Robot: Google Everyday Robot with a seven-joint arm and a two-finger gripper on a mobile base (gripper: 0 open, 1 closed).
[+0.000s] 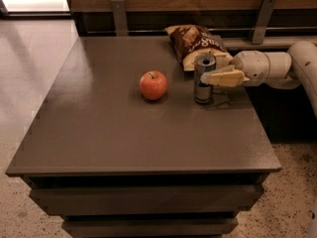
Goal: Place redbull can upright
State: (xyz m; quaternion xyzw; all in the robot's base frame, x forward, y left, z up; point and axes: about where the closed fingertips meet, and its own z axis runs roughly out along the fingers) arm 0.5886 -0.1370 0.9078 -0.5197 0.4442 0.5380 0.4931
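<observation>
Counter: wide dark grey-brown counter top [99, 133], and the action sits towards its right edge.
Apple: round red apple [153, 85] near the middle of the counter, well left of the action and not involved.
Chip bag: crinkled brown-and-yellow chip bag [195, 43] lying by the back edge, just behind the can.
Can: there it is, the slim blue-and-silver metal redbull can [203, 90], standing on its base right of the apple. It sits between the counter's middle and right edge, open top facing up.
Gripper: the cream two-finger gripper [212, 77] reaches in level from past the right edge and meets the can at its upper half.
Grip: whether it is clamped on the can or already slack, I cannot tell.
Progress: the can looks upright with its base on the surface, so the main job seems done!
Left to do: by my judgement, only backing the arm out to the right without knocking the can over.
</observation>
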